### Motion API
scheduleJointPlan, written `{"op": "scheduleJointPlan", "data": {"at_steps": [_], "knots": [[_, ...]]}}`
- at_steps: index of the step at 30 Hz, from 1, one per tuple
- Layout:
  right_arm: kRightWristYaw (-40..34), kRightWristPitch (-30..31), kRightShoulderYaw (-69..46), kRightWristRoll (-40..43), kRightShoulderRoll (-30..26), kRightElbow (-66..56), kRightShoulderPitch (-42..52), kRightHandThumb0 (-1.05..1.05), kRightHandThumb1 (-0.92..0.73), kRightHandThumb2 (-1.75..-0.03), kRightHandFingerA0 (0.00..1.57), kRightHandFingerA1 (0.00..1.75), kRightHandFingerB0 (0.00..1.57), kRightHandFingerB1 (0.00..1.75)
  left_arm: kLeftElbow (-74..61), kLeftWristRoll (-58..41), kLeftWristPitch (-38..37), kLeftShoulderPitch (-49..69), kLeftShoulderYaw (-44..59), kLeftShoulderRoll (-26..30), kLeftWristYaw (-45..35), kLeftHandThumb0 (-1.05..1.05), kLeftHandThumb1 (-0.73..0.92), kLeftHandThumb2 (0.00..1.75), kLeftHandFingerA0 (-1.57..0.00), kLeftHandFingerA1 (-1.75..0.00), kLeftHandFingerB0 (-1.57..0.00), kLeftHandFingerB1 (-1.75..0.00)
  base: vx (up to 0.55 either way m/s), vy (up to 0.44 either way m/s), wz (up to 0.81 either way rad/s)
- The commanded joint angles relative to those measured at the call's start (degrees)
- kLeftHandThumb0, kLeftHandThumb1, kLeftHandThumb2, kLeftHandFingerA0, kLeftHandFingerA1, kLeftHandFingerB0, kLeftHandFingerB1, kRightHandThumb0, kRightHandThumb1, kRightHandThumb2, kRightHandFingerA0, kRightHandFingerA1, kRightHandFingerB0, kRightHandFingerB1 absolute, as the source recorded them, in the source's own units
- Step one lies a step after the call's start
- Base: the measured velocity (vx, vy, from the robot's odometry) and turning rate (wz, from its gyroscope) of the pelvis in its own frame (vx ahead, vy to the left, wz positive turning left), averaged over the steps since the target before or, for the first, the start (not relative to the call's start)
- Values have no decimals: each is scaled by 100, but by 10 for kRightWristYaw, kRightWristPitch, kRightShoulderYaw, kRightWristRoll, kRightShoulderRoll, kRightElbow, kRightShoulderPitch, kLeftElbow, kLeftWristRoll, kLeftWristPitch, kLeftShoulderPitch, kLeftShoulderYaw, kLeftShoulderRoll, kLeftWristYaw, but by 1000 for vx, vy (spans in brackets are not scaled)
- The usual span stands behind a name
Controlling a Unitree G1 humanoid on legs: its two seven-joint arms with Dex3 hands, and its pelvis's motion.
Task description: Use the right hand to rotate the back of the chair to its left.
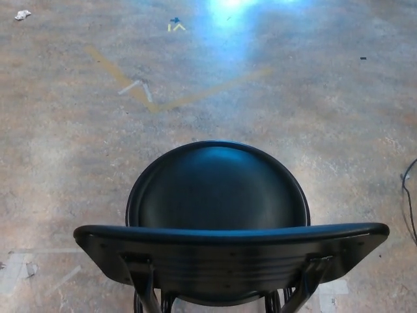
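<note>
Black, rigid chair (218,215) faces twelve o'clock; its stiff backrest (228,251) likely best gripped at four o'clock; neither hand shows, state unknowable.

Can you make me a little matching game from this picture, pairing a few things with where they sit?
Things:
1. chair backrest
2. round seat
3. crumpled white scrap
4. black cable

Places:
A. far top-left corner of the floor
B. right edge of the picture
C. nearest the camera, along the bottom
D. middle, just beyond the backrest

Pairs: 1-C, 2-D, 3-A, 4-B
</note>
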Motion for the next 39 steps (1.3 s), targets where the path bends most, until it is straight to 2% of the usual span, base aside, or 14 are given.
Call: {"op": "scheduleJointPlan", "data": {"at_steps": [1, 5, 6, 7, 18, 20, 21, 26, 27, 28, 31, 32, 38, 39], "knots": [[52, -152, 78, -50, -8, -139, 6, -105, -62, -102, 0, 0, 0, 2, 3, -5, -2, -2, 1, 7, -10, -64, 79, 64, -46, -44, -42, -38, 0, 0, 0], [36, -156, 102, -65, -12, -173, 17, -101, -61, -100, 0, 0, 0, 2, 2, -5, -6, 1, 1, 6, -7, -66, 73, 65, -48, -46, -42, -39, 0, 0, 0], [22, -150, 112, -78, -12, -197, 21, -104, -75, -64, 0, 0, 0, 0, 2, -8, -5, -1, 4, 6, -6, -64, 77, 63, -48, -44, -45, -39, 0, 0, 0], [11, -142, 123, -96, -13, -228, 27, -103, -61, -103, 0, 0, 0, 0, 2, -7, -5, -2, 4, 6, -6, -63, 78, 63, -46, -44, -42, -38, 0, 0, 0], [9, -94, 172, -135, -33, -375, 59, -105, -63, -108, 0, 0, 0, 1, 3, -7, 1, -11, 7, 9, -8, -64, 78, 63, -46, -44, -41, -38, 0, 0, 0], [12, -81, 177, -146, -40, -405, 63, -101, -61, -103, 0, 0, 0, 0, 2, -6, -3, -9, 5, 9, -8, -64, 78, 63, -45, -44, -41, -38, 0, 0, 0], [18, -80, 179, -142, -42, -413, 63, -105, -80, -66, 0, 0, 0, 0, 2, -6, -3, -10, 5, 10, -9, -64, 78, 63, -45, -44, -41, -38, 0, 0, 0], [34, -63, 186, -138, -44, -455, 72, -105, -79, -65, 0, 0, 0, 0, 3, -7, -2, -12, 5, 11, -9, -65, 78, 64, -46, -43, -42, -38, 0, 0, 0], [38, -69, 191, -137, -43, -461, 73, -105, -78, -64, 0, 0, 0, 0, 3, -6, -1, -11, 4, 12, -10, -61, 61, 102, -40, -59, -26, -50, 0, 0, 0], [42, -70, 199, -139, -41, -473, 73, -103, -61, -105, 0, 0, 0, 0, 3, -9, 1, -12, 6, 11, -12, -61, 61, 101, -38, -57, -28, -50, 0, 0, 0], [48, -56, 211, -143, -37, -492, 77, -105, -78, -64, 0, 0, 0, 0, 3, -9, 2, -12, 7, 11, -11, -63, 78, 63, -44, -43, -41, -38, 0, 0, 0], [47, -56, 219, -149, -33, -493, 74, -102, -60, -100, 0, 0, 0, 0, 3, -7, 0, -12, 5, 12, -13, -62, 63, 102, -40, -59, -26, -49, 0, 0, 0], [36, -50, 277, -185, 15, -480, 41, -104, -62, -104, 0, 0, 0, 0, 2, -5, -3, -11, 1, 12, -14, -63, 63, 102, -41, -59, -26, -49, 0, 0, 0], [36, -38, 291, -194, 30, -479, 30, -105, -79, -65, 0, 0, 0, 0, 3, -2, -3, -12, -1, 12, -13, -63, 62, 102, -41, -59, -25, -49, 0, 0, 0]]}}
